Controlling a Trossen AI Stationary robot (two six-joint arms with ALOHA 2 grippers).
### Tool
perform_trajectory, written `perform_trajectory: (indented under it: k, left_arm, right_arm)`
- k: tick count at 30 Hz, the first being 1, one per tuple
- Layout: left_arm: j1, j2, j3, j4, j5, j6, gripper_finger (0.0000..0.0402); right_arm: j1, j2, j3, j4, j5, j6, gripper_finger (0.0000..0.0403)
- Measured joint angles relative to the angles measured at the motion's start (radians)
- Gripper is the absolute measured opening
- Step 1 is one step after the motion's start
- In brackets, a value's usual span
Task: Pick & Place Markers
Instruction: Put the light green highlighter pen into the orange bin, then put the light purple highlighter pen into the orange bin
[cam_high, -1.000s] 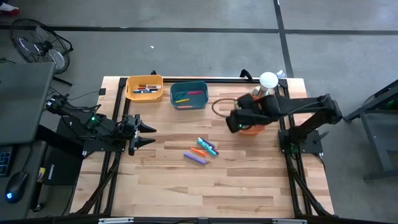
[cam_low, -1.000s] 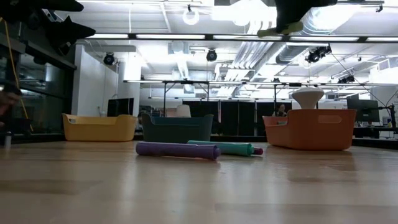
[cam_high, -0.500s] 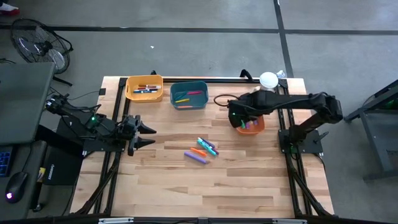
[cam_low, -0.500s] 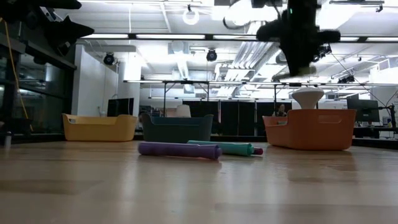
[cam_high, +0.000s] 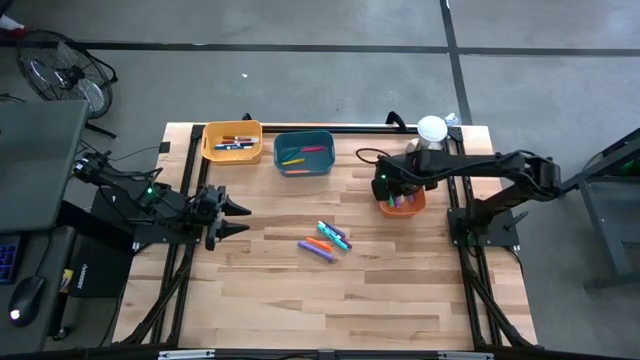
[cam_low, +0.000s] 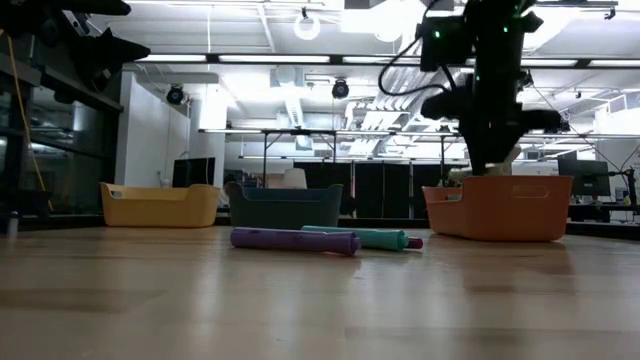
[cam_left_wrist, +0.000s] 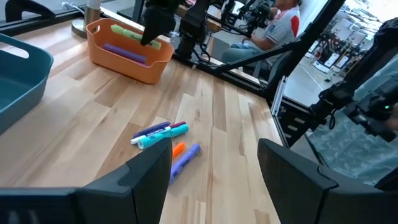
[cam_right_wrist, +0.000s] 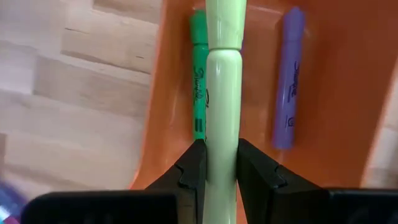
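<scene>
Markers lie in a small loose group (cam_high: 323, 243) at the centre of the high view: purple, orange, teal and blue ones, untouched on the wooden table (cam_high: 300, 300). At centre left the left gripper (cam_high: 232, 215) waits with its fingers spread wide, holding nothing. Farther back, at the right, the right gripper (cam_high: 392, 193) has come down over the orange bin (cam_high: 404, 204), where a second ago it was higher above it. In its wrist view the fingers pinch a pale green marker (cam_right_wrist: 222, 93) above the bin's inside, where a green marker (cam_right_wrist: 198, 81) and a purple one (cam_right_wrist: 288, 78) already lie. I judge the release is near. At the upper middle, the yellow bin (cam_high: 232, 141) and the teal bin (cam_high: 303, 152) hold more markers.
</scene>
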Motion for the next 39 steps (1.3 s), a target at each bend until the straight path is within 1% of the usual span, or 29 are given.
perform_trajectory:
  k: [12, 16, 24, 25, 29, 31, 39]
  left_arm:
    - [0.000, 0.000, 0.000, -0.022, -0.005, -0.033, 0.0232]
    - [0.000, 0.000, 0.000, -0.022, -0.005, -0.033, 0.0232]
    - [0.000, 0.000, 0.000, -0.022, -0.006, -0.036, 0.0232]
    - [0.000, 0.000, 0.000, -0.022, -0.006, -0.036, 0.0232]
    - [0.000, 0.000, 0.000, -0.022, -0.006, -0.038, 0.0232]
    - [0.000, 0.000, 0.000, -0.022, -0.007, -0.041, 0.0232]
    - [0.000, 0.000, 0.000, -0.022, -0.007, -0.041, 0.0232]
  right_arm:
    - [-0.089, 0.000, -0.148, 0.145, -0.024, -0.033, 0.0059]
    - [-0.100, 0.000, -0.178, 0.192, -0.036, -0.045, 0.0059]
    - [-0.100, 0.000, -0.200, 0.209, -0.040, -0.049, 0.0059]
    - [-0.100, 0.000, -0.200, 0.208, -0.036, -0.049, 0.0062]
    - [-0.100, 0.000, -0.200, 0.200, -0.029, -0.038, 0.0105]
    - [-0.100, 0.000, -0.200, 0.201, -0.030, -0.044, 0.0116]
    - [-0.099, -0.008, -0.200, 0.218, -0.063, -0.087, 0.0113]
